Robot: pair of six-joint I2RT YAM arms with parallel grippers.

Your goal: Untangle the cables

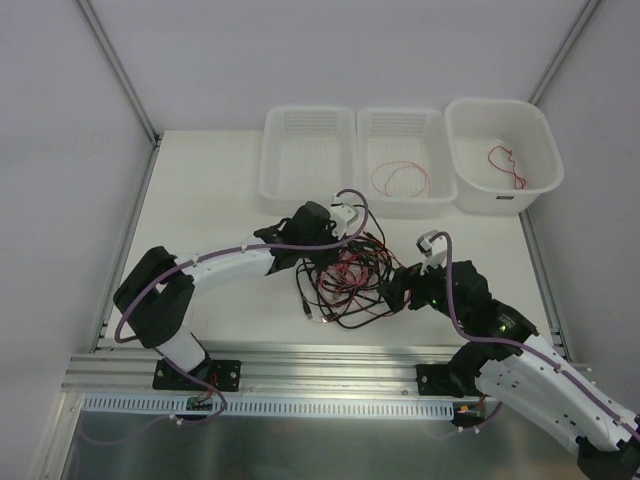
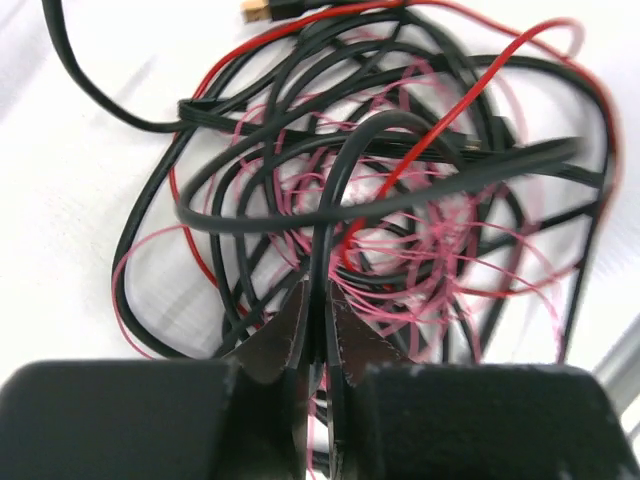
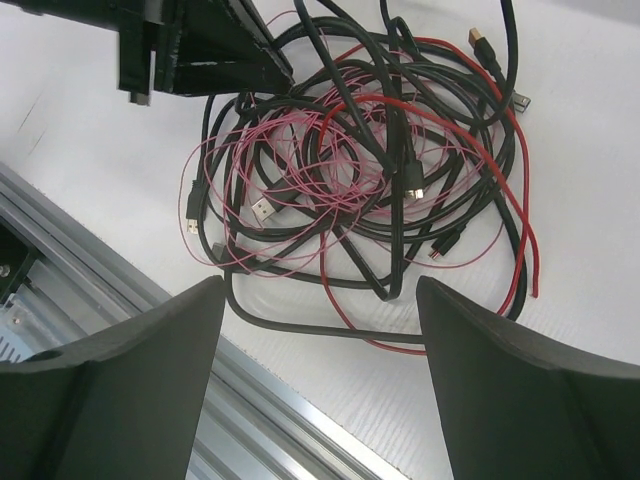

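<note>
A tangle of black cables and thin red and pink wires (image 1: 345,280) lies on the white table between my two arms. It fills the left wrist view (image 2: 400,190) and the right wrist view (image 3: 350,170). My left gripper (image 1: 318,252) sits at the tangle's upper left edge, shut (image 2: 320,300) on a black cable that loops up from its tips. My right gripper (image 1: 397,290) is at the tangle's right edge, open and empty (image 3: 320,300), well above the table.
Three white baskets stand at the back: the left one (image 1: 308,150) bare, the middle one (image 1: 402,160) holding a red wire loop, the right one (image 1: 503,150) holding a red wire. A metal rail (image 1: 330,365) runs along the table's near edge.
</note>
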